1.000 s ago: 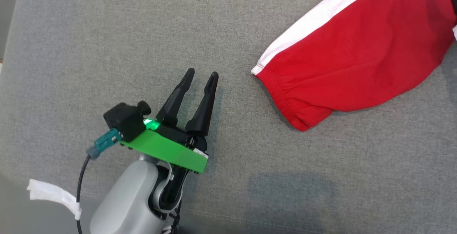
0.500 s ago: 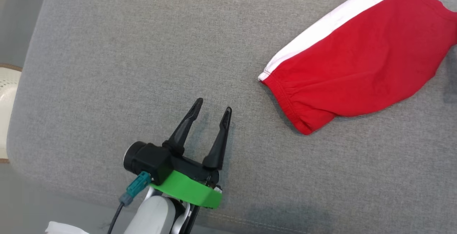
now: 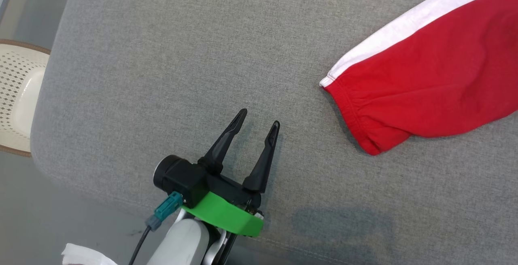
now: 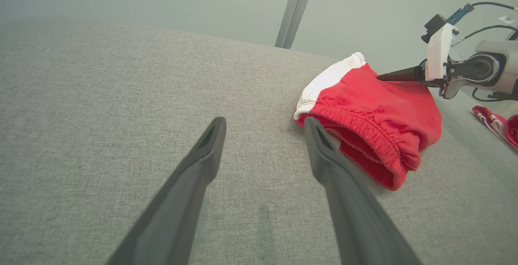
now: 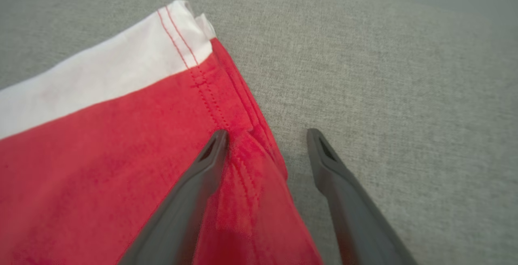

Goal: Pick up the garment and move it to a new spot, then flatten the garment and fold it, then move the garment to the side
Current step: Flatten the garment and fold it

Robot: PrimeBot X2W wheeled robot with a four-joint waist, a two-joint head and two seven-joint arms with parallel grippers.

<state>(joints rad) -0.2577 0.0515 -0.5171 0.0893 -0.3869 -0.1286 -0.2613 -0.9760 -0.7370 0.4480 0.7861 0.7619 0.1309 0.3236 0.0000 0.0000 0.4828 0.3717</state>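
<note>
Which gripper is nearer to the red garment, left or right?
Right. The right gripper is open at the hem of the red garment, one finger over the cloth. The left gripper is open over the grey cushion, apart from the garment.

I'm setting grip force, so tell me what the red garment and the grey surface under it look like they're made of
Red garment: probably soft cotton-type knit, matte; it lies in soft folds, with a gathered elastic hem and stitch rows. Grey surface: woven upholstery cloth, matte and heathered; fine weave texture and a seam near its edge suggest a padded cushion.
</note>
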